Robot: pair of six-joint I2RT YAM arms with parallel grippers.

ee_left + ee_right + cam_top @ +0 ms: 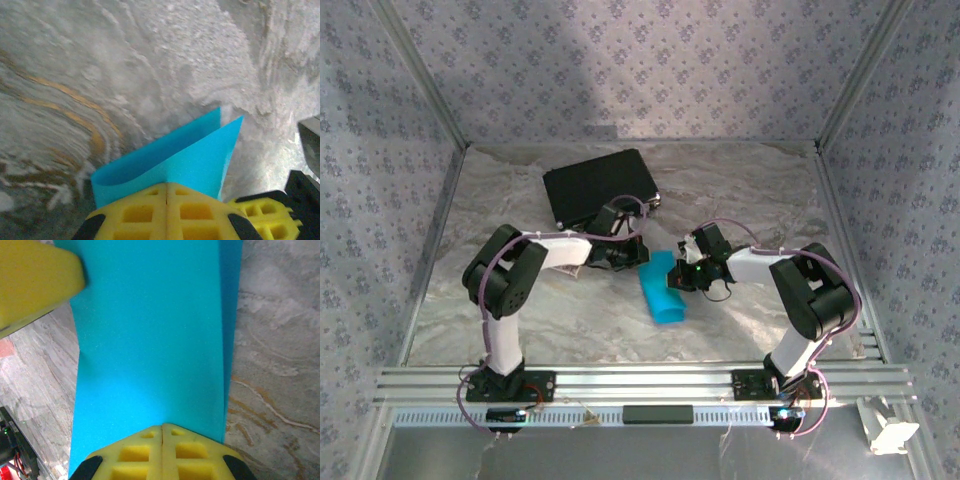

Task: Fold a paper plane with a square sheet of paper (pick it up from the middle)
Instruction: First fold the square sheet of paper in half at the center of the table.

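From above, the upper end of the thin bright cyan-blue sheet of paper (665, 300) is visible between the left hand (638, 255) and the right hand (680, 275). The left arm (560, 250) covers part of the near edge of the flat black case (592, 185).

Two robot arms reach inward, elbows raised and bent. The left gripper (166, 186) is clamped on the upper left end of the folded blue sheet of paper (667, 297). The right gripper (162, 428) pinches its upper right edge, yellow fingers (192, 456) pressed together.
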